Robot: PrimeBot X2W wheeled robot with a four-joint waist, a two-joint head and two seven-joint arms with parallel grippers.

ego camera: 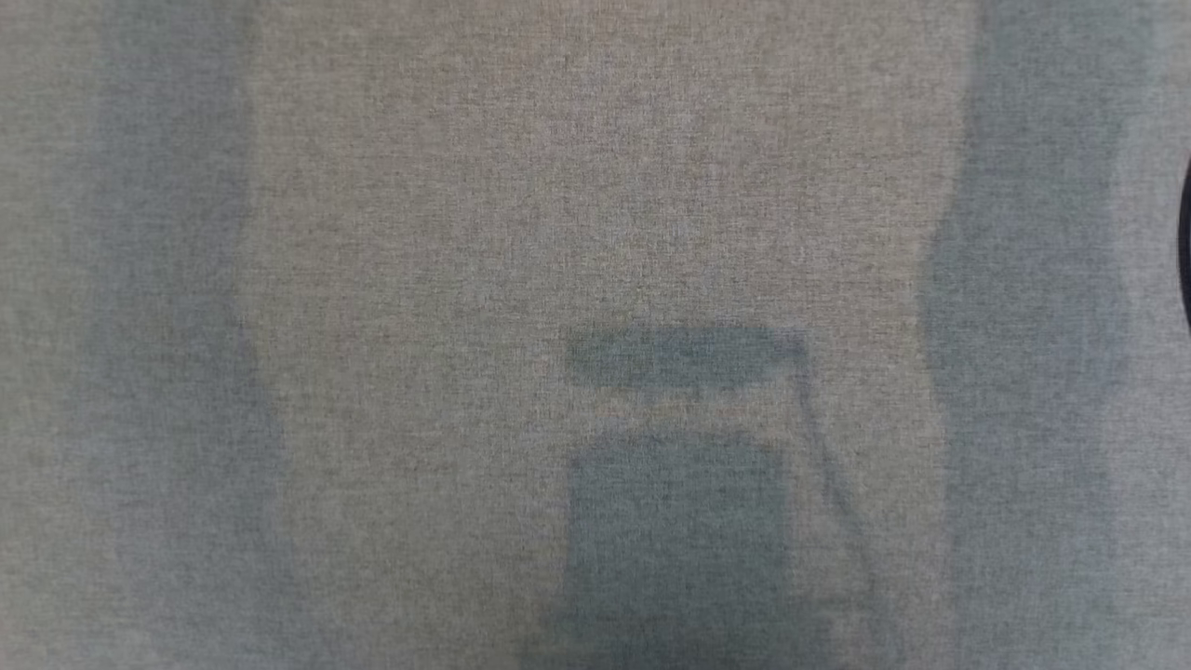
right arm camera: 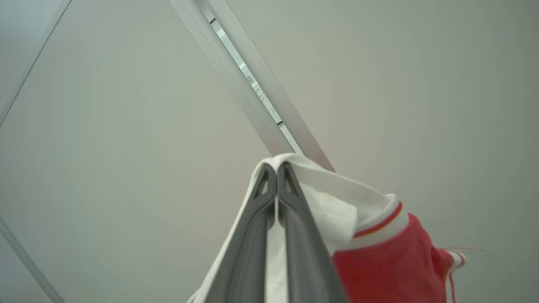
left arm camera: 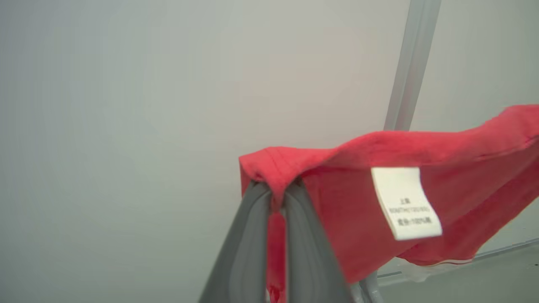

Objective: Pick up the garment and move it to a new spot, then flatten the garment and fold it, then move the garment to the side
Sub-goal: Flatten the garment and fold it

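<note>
1. The left tool [left arm camera: 276, 189] is clenched on a red fold of the garment [left arm camera: 349, 219], which it holds aloft.
2. The right tool [right arm camera: 276, 169] is clenched on the garment's white trim.
3. A white label [left arm camera: 406, 202] lies on the red cloth beside the left tool.
4. Beyond is a pale metal post [left arm camera: 410, 63].
5. The grey surface [ego camera: 419, 233] carries shadows.

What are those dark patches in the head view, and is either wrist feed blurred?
Head view: soft shadows on the surface, one blocky at bottom centre, a band down each side; no glare. Left wrist view: garment slightly blurred, label print unreadable. Right wrist view: right tool and collar sharp, light even.
</note>
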